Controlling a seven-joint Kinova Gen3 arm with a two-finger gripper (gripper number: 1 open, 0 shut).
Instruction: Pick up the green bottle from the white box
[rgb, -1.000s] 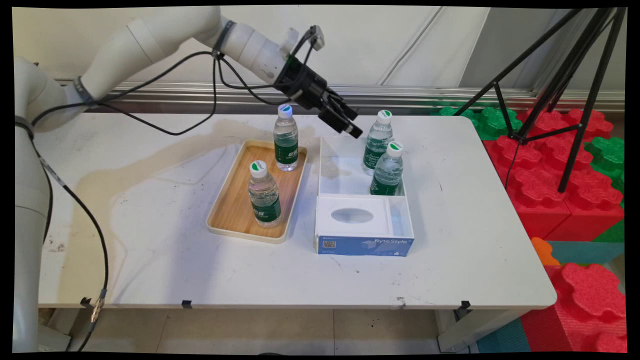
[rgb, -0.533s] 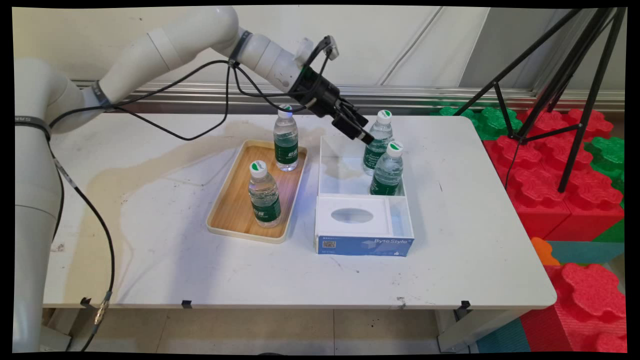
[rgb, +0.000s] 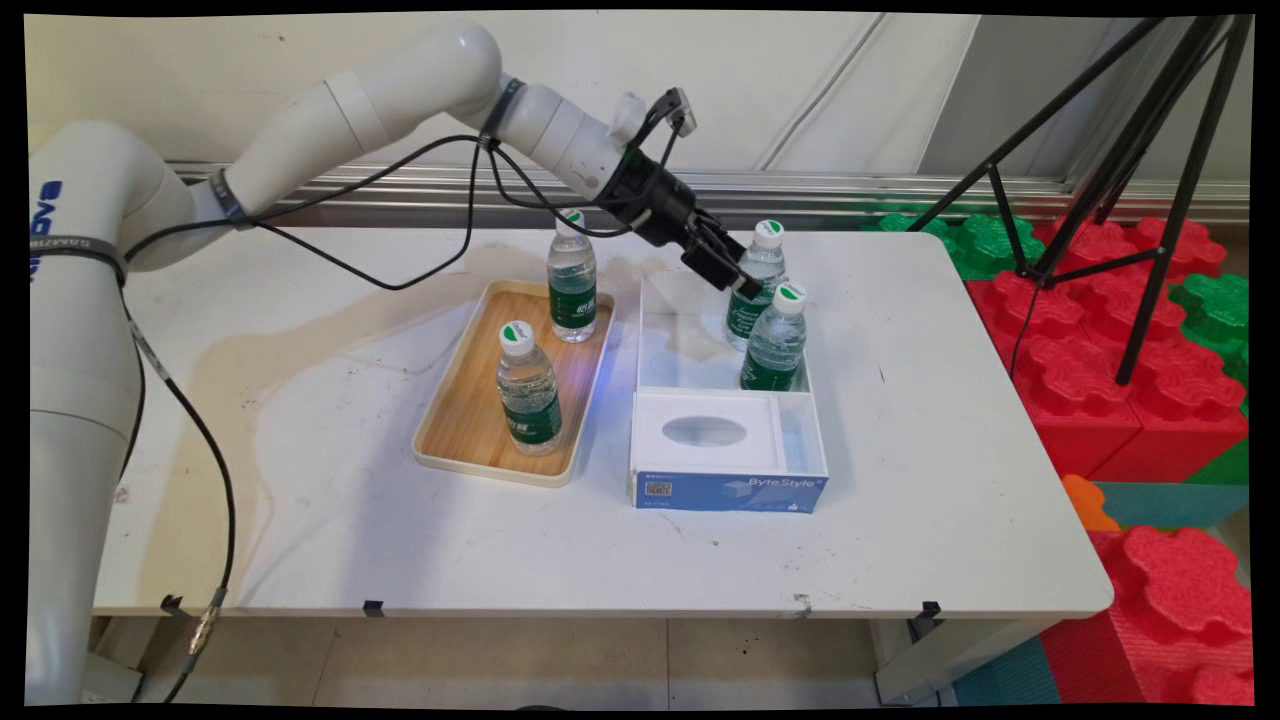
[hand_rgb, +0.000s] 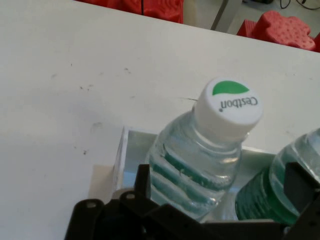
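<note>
My black gripper (rgb: 738, 283) is open and tilted down at the far end of a white-walled box (rgb: 728, 490) with a blue ByteStyle front. It is right against the far water bottle (rgb: 757, 262) in that box. In the hand view this bottle (hand_rgb: 200, 165), with its white and green cap, stands between the two spread fingers (hand_rgb: 142, 182) of the gripper (hand_rgb: 220, 190); whether they touch it I cannot tell. A second bottle (rgb: 776, 345) stands just in front of it, and shows in the hand view at the right edge (hand_rgb: 280, 192).
A wooden tray (rgb: 470, 465) left of the box holds two more water bottles, one far (rgb: 572, 290) and one near (rgb: 528, 392). Black cables hang from the arm over the table's left half. A black tripod (rgb: 1150, 200) and red and green foam blocks (rgb: 1120, 330) stand off the right edge.
The gripper has moved right and down, from above the box's back left corner to the far bottle in the box. The bottles, tray and box have not moved.
</note>
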